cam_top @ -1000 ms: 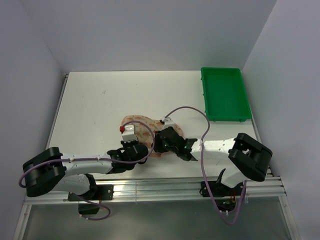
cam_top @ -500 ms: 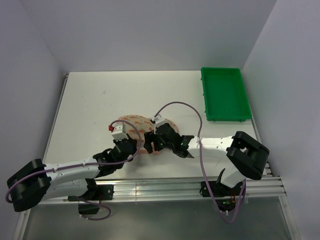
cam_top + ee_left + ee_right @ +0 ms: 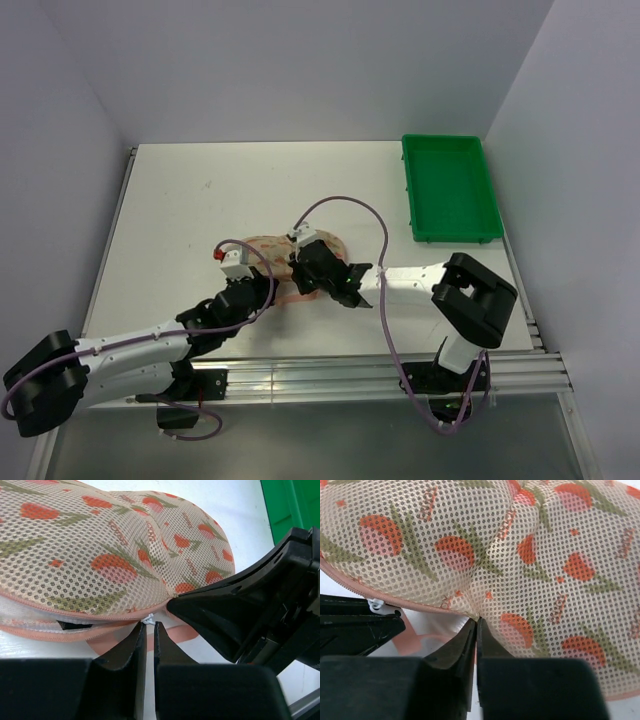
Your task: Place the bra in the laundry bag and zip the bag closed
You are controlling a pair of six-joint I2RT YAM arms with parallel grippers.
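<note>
Just snapped right pincer shut on laundry bag at 6 o'clock edge; nipping zip pull in narrow left pincer; zipping next.

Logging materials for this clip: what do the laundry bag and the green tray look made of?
The laundry bag: soft peach mesh fabric, matte, visible round holes, printed red flowers; pink zip trim looks textile, white zip pull probably plastic. The green tray: seemingly rigid moulded plastic, smooth, raised rim.
</note>
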